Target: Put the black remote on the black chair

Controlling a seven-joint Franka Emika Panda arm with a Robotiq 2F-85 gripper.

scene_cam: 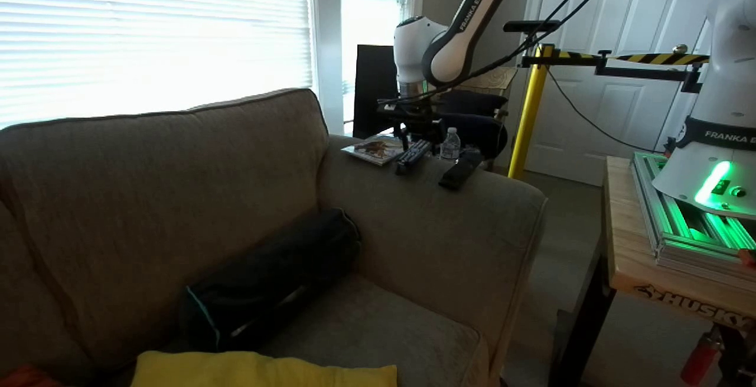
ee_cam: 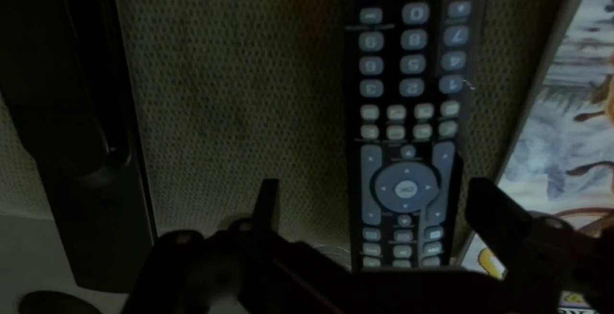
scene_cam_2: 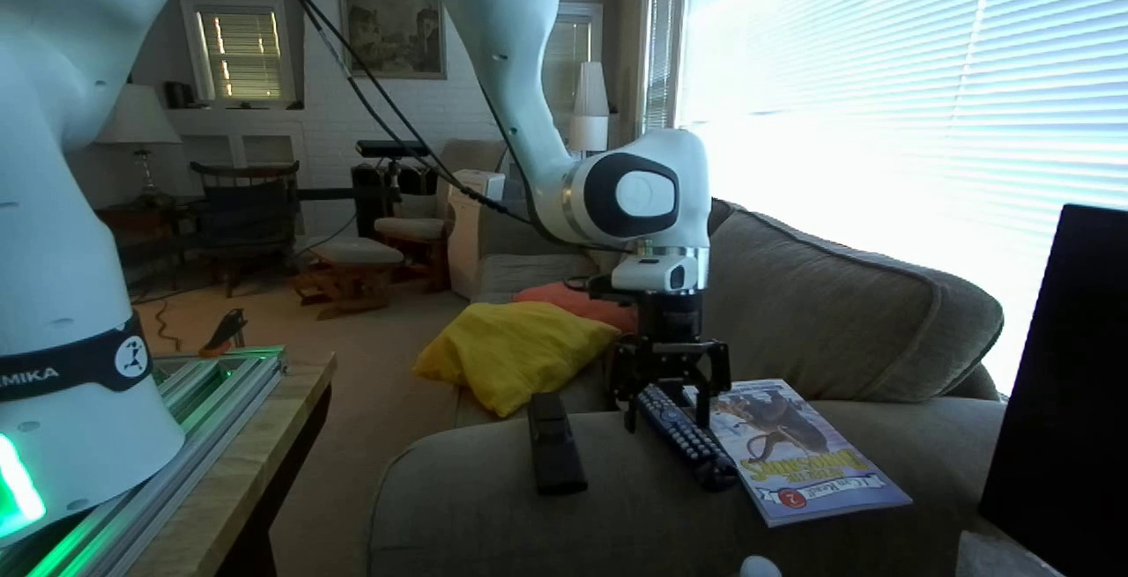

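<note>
Gripper (scene_cam_2: 666, 424) is low over couch arm (scene_cam_2: 476, 480), fingers (ee_cam: 265, 208) wide apart, nothing gripped, remote (ee_cam: 407, 127) lying on couch arm between them, closer in wrist view to the finger by the book (scene_cam_2: 820, 467), which is on couch arm too, as is chunky remote (scene_cam_2: 557, 452), apart from the fingers.

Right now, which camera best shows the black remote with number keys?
The wrist view: the black keypad remote appears large there, its digits legible though upside down, one end out of frame. Both exterior views show it smaller, lying on the couch arm, key labels too tiny to read.
</note>
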